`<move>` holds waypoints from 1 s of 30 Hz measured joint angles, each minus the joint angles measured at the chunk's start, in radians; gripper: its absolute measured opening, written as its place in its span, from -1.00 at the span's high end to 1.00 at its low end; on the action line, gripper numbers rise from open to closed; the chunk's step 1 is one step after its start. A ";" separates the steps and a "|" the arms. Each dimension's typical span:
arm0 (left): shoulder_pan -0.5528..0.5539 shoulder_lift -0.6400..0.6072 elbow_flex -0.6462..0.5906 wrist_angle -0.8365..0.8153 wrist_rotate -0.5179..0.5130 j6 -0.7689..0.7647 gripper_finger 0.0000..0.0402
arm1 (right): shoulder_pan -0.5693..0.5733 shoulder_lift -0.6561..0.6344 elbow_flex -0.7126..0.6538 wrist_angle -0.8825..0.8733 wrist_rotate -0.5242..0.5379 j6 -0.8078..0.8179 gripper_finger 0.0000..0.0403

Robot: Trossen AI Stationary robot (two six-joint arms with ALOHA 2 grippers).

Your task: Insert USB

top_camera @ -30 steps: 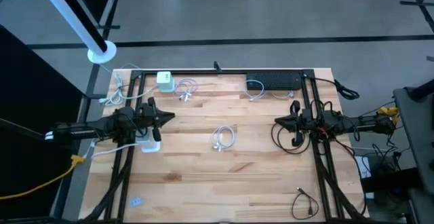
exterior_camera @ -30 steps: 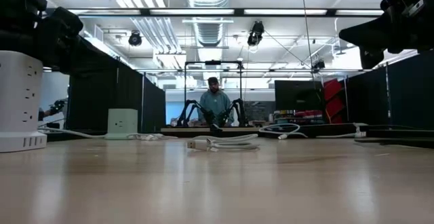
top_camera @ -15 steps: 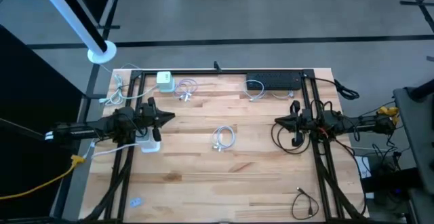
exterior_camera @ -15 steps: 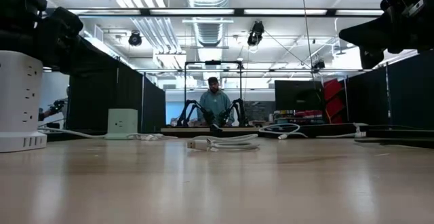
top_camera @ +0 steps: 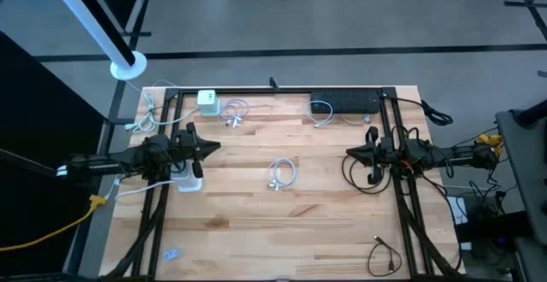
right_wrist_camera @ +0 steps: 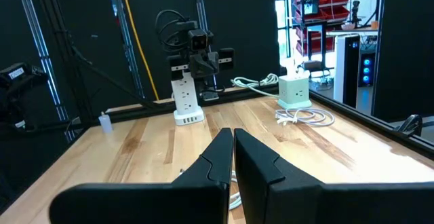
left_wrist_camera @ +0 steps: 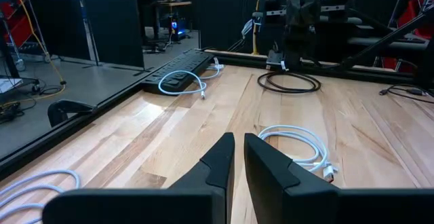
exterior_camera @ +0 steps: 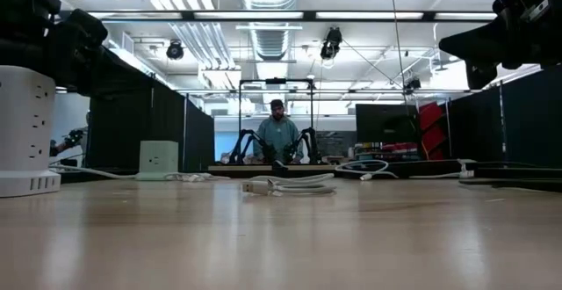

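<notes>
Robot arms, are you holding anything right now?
No. The left tool and the right tool are both shut with nothing between them. The coiled white USB cable lies untouched on the wooden table.

No readable text, labels, brands or nos. in any view. White power tower (right_wrist_camera: 188, 102), pale green charger cube (right_wrist_camera: 294, 90), black power strip (top_camera: 345, 102) on table (top_camera: 325, 222): all unmarked as far as visible. Red bins (right_wrist_camera: 315, 3) in room behind: too small to read.
</notes>
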 joint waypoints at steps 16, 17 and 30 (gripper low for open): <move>0.000 0.000 -0.003 0.022 0.000 -0.076 0.89 | 0.000 0.000 0.000 0.002 -0.004 0.049 1.00; 0.000 0.000 -0.003 0.049 0.000 -0.087 0.89 | 0.000 0.000 0.000 0.002 -0.004 0.044 1.00; 0.000 0.030 0.313 -0.113 0.134 -0.108 0.89 | 0.000 0.000 0.000 0.002 0.000 0.104 1.00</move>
